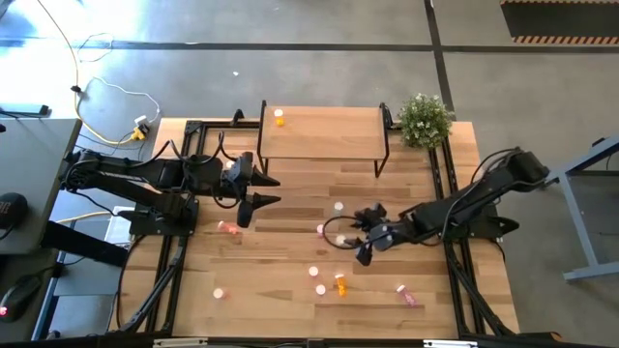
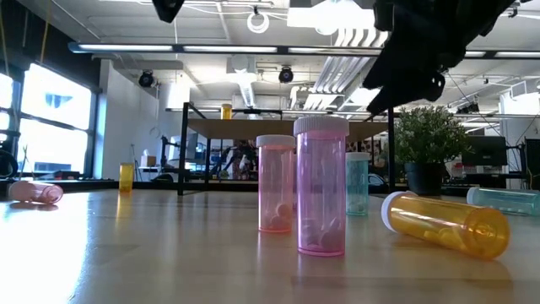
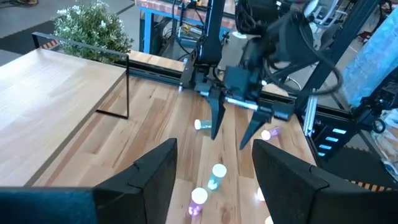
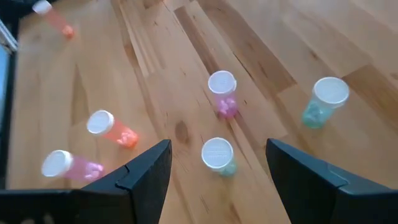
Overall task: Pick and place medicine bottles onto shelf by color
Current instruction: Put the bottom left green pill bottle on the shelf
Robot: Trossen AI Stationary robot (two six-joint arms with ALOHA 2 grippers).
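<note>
The shelf [image 1: 319,135] stands at the table's far side with one orange bottle [image 1: 280,118] upright on its left end. Several medicine bottles are spread over the table's near half. My right gripper [image 1: 360,235] hovers open above them, pointing down and toward the left. In its wrist view a pale green bottle [image 4: 217,154] stands upright ahead of the gap between the fingers. A pink one [image 4: 222,93] and another green one [image 4: 326,99] stand farther off. My left gripper [image 1: 267,189] hangs open and empty near the shelf's left legs.
A potted plant [image 1: 425,119] sits at the shelf's right end. An orange bottle [image 1: 340,283] and pink ones [image 1: 406,294] [image 1: 228,228] lie on their sides. Black frame rails [image 1: 174,261] run along both table sides. Bare wood shows under and in front of the shelf.
</note>
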